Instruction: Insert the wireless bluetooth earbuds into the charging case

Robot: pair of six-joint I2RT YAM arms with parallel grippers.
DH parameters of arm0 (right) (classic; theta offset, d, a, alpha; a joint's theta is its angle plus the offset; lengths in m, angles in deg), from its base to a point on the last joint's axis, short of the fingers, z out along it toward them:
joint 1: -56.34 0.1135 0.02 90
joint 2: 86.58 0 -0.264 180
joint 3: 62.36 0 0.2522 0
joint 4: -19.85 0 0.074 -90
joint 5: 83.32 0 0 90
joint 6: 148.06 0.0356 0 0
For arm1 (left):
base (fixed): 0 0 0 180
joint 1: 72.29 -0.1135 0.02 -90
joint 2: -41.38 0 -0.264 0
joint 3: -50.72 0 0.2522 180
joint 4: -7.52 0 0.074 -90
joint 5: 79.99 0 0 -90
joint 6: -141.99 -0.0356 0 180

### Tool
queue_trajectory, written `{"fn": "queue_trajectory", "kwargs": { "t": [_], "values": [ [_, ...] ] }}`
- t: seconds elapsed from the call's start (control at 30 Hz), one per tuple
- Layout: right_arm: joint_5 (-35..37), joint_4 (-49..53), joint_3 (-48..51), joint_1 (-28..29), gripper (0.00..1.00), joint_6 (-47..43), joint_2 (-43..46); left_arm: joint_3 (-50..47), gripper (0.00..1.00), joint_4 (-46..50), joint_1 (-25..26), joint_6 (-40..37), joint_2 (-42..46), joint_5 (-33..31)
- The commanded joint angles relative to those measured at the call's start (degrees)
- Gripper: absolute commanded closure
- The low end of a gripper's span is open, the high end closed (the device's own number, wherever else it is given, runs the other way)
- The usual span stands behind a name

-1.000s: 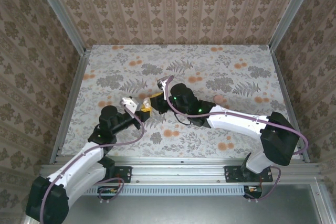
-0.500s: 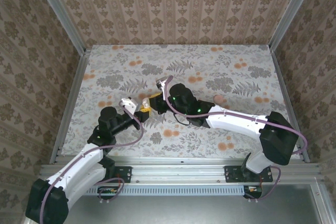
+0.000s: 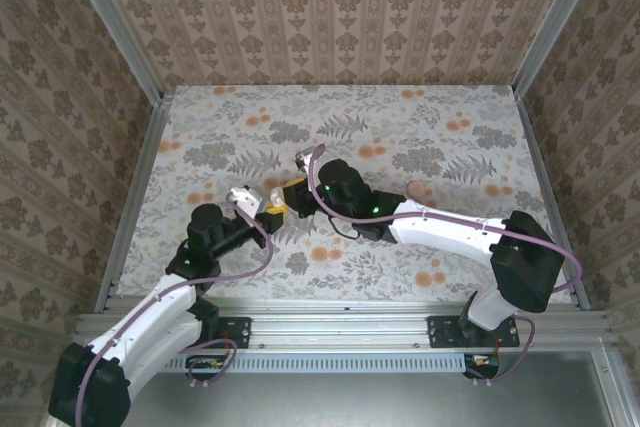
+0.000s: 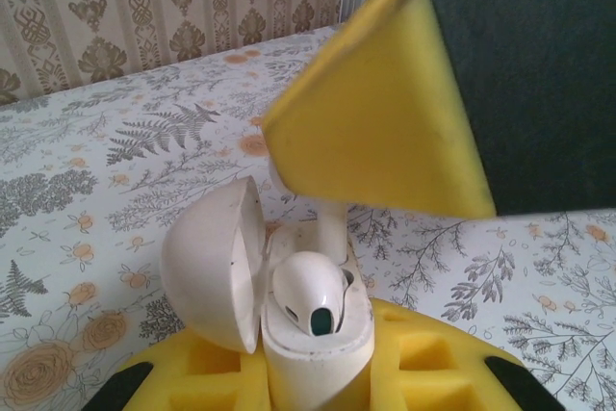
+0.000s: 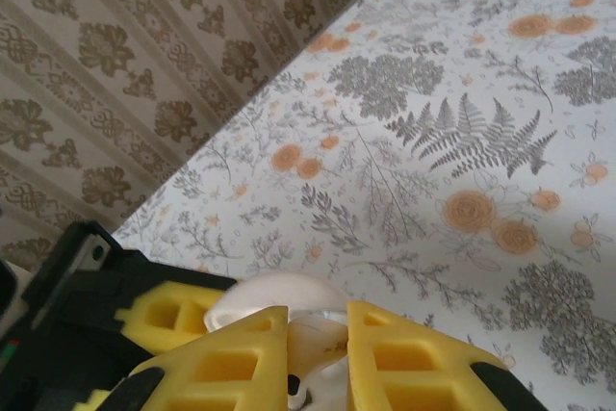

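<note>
The white charging case (image 4: 310, 358) stands upright between the yellow pads of my left gripper (image 4: 313, 382), which is shut on it. Its lid (image 4: 207, 257) hangs open to the left. One white earbud (image 4: 308, 294) sits in the near slot. Right above the case, my right gripper (image 5: 318, 353) is shut on the second earbud (image 5: 325, 342), whose stem (image 4: 332, 223) reaches down into the far slot. In the top view the left gripper (image 3: 272, 209) and right gripper (image 3: 297, 190) meet at the table's middle left.
A small pinkish object (image 3: 415, 189) lies on the floral tabletop (image 3: 440, 147) just behind the right arm. Metal rails (image 3: 135, 197) and wallpapered walls close in the left, right and back sides.
The right gripper has edged slightly left, closer over the case. Both grips look unchanged.
</note>
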Motion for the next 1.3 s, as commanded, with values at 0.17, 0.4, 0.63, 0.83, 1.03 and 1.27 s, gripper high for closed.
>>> {"fn": "queue_trajectory", "kwargs": {
  "t": [0.17,0.4,0.63,0.83,1.03,1.27],
  "values": [
    [1.1,3.5,-1.3,0.6,0.83,0.0,-1.6,1.2,0.87,-2.6,0.3,-1.0,1.3,0.0],
    [0.8,1.7,0.2,0.7,0.74,0.3,0.1,1.1,0.87,-2.2,0.2,-1.1,1.3,-0.2],
    [0.1,1.3,1.3,0.2,0.54,-0.6,4.5,1.0,0.87,-1.7,0.3,-0.7,1.3,0.5],
    [-1.3,2.1,2.8,-0.9,0.52,-2.2,9.5,1.6,0.87,-1.2,0.3,-0.3,1.5,2.5],
    [-3.0,2.8,5.4,-2.9,0.5,-4.2,16.0,2.4,0.86,-0.2,0.4,0.1,1.8,5.0],
    [-4.8,4.8,9.1,-6.7,0.38,-7.3,23.4,4.9,0.87,3.5,0.5,-1.0,1.7,7.9]
  ]
}}
